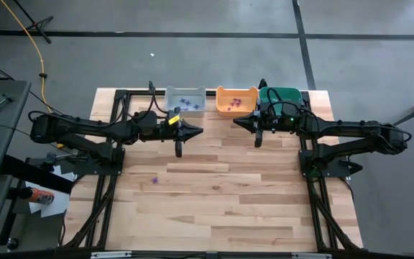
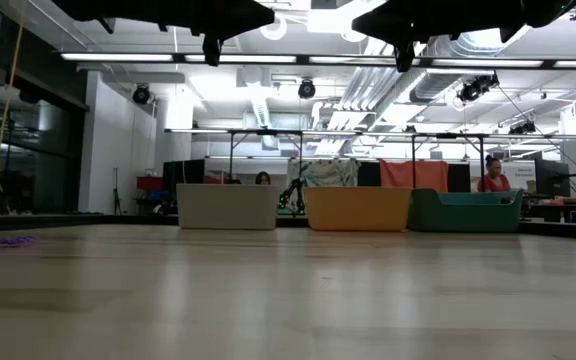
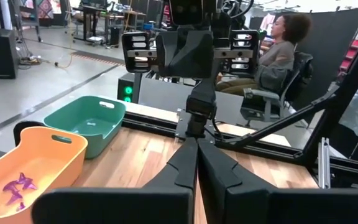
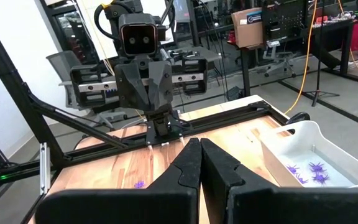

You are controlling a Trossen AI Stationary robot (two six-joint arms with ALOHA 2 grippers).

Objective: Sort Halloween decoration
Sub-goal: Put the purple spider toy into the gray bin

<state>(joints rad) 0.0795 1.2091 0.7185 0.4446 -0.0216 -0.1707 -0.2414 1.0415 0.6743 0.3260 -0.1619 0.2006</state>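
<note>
A tiny purple trinket [image 1: 155, 180] lies on the wooden table, left of centre; it also shows in the low view [image 2: 10, 241] and the right wrist view [image 4: 140, 184]. More purple trinkets lie in the grey bin [image 1: 186, 103] and the orange bin [image 1: 232, 106]. My left gripper [image 1: 200, 131] and right gripper [image 1: 236, 122] hover high above the table, tips facing each other in front of the bins. Both are shut and empty, as the left wrist view [image 3: 196, 146] and the right wrist view [image 4: 200, 146] show.
Three bins stand in a row at the table's far edge: grey [image 1: 185, 92], orange [image 1: 221, 93] and teal [image 1: 282, 93]. The teal bin [image 3: 86, 121] looks empty. A person sits in a chair [image 3: 278, 56] beyond the table's right side.
</note>
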